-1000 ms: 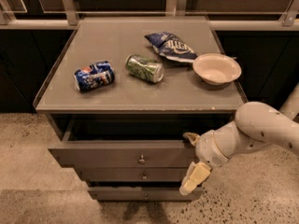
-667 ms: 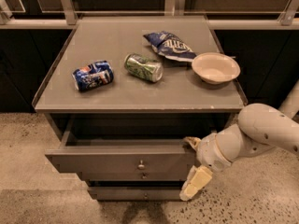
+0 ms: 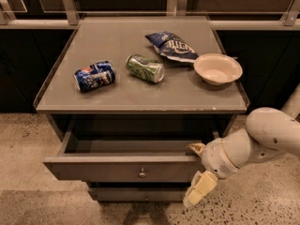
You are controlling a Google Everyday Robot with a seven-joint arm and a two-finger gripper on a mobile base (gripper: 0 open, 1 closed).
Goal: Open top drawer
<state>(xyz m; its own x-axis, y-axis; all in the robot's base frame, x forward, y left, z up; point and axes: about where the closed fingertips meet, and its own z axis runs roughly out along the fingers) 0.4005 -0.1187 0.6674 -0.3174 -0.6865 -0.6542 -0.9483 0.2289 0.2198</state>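
Note:
The top drawer (image 3: pixel 122 169) of the grey cabinet is pulled out, its shallow grey box showing under the tabletop, with a small round metal knob (image 3: pixel 142 173) at the centre of its flat front. My gripper (image 3: pixel 198 170) is at the drawer front's right end, below the table's front right corner. One cream finger (image 3: pixel 200 189) hangs down beside the front; the other tip (image 3: pixel 196 148) sits at the drawer's top right edge, so the right end of the front lies between them.
On the tabletop (image 3: pixel 117 95) lie a blue can (image 3: pixel 94 76), a green can (image 3: pixel 145 68), a blue chip bag (image 3: pixel 172 46) and a beige bowl (image 3: pixel 217 69). A lower drawer front (image 3: pixel 136 194) sits beneath. Speckled floor (image 3: pixel 262 205) surrounds the cabinet.
The top drawer has slid further out toward the camera, and my gripper has moved with its right end.

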